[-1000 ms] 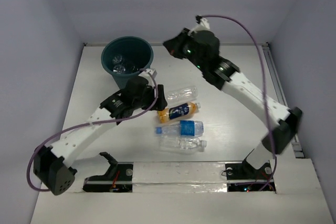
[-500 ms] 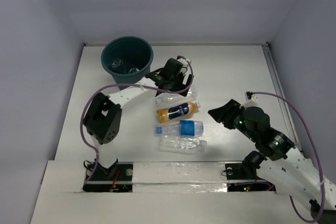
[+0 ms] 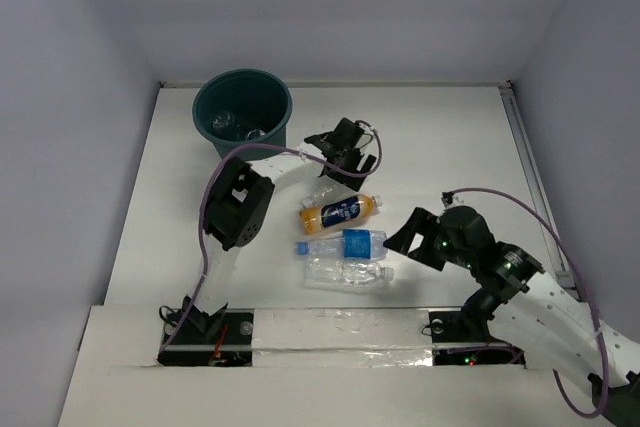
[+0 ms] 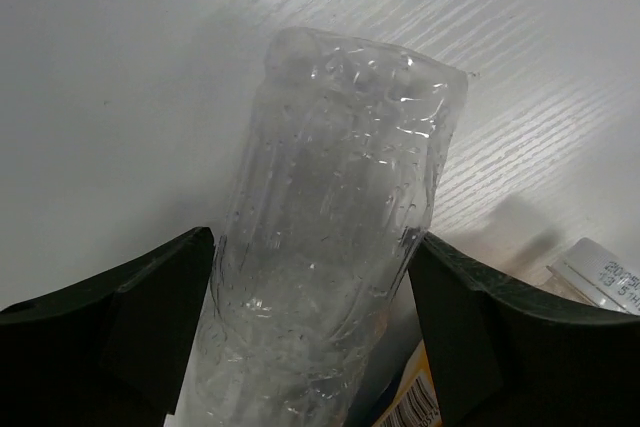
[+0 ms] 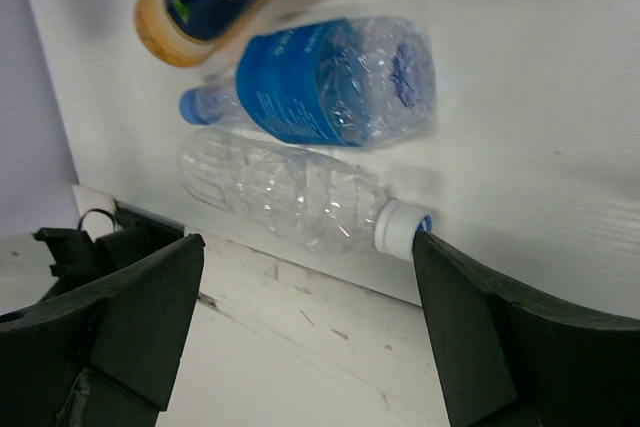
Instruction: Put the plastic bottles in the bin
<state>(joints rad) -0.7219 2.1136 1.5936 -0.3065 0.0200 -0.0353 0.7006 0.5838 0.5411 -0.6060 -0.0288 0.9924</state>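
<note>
The dark teal bin [image 3: 242, 107] stands at the back left with clear bottles inside. My left gripper [image 3: 338, 159] is down over a clear bottle [image 3: 325, 190] lying right of the bin. In the left wrist view that clear bottle [image 4: 330, 217] fills the gap and both fingers [image 4: 150, 317] press its sides. In front of it lie an orange bottle [image 3: 340, 212], a blue-label bottle [image 3: 345, 244] and another clear bottle [image 3: 345, 274]. My right gripper [image 3: 405, 237] hovers open just right of them, empty, over the white-capped clear bottle [image 5: 290, 197] near the blue-label bottle [image 5: 330, 82].
A raised white strip [image 3: 340, 332] runs along the front edge by both arm bases. Pale walls close in the table on three sides. Purple cables [image 3: 500, 197] loop off both arms.
The right arm has swung from the back near the bin to the front right and its jaws have opened. The left gripper moved from beside the bin onto the clear bottle.
</note>
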